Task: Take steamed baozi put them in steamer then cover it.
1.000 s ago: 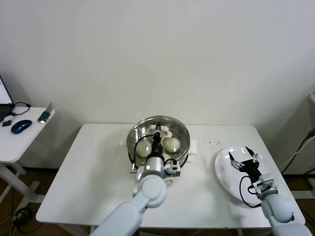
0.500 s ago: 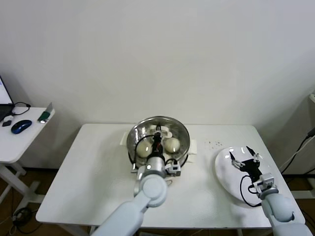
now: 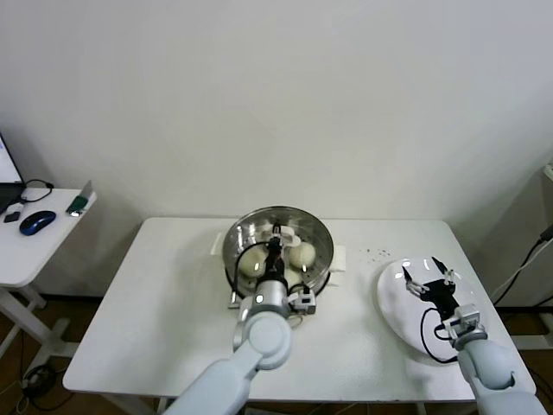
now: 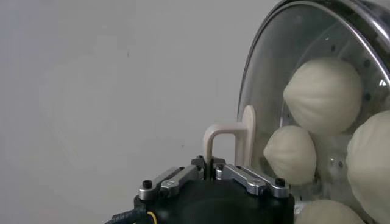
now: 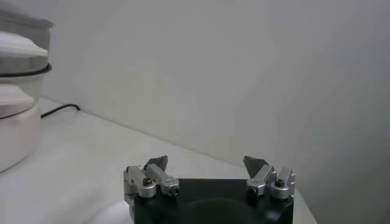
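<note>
The white table (image 3: 155,320) fills the lower half of the head view, its near edge partly hidden behind the two arms. At the back centre stands the steamer (image 3: 278,244), a shiny steel basket whose white base is mostly hidden beneath it and shows only as small handles at the sides. The cover (image 3: 298,226) sits over the basket; in the head view its glass is hard to tell from the steel, but the left wrist view shows its metal rim and clear dome (image 4: 286,55), cut off at the frame edge. Through the glass the steamed baozi (image 4: 323,94) lie inside the steamer: four pale buns can be counted in the left wrist view, two of them cropped, while the head view shows only two (image 3: 302,254) clearly.

The left gripper (image 3: 275,245) is over the steamer's middle, its jaws clenched on the cover's cream bar handle (image 4: 233,143), as the left wrist view shows.

On the right side of the table lies a flat white plate (image 3: 396,304), partly hidden by the right arm. The right gripper (image 3: 429,278) hangs over it with its jaws spread apart and holding nothing (image 5: 207,165).

Beyond the table's left side, a side desk (image 3: 34,246) carries a blue mouse (image 3: 37,222).
</note>
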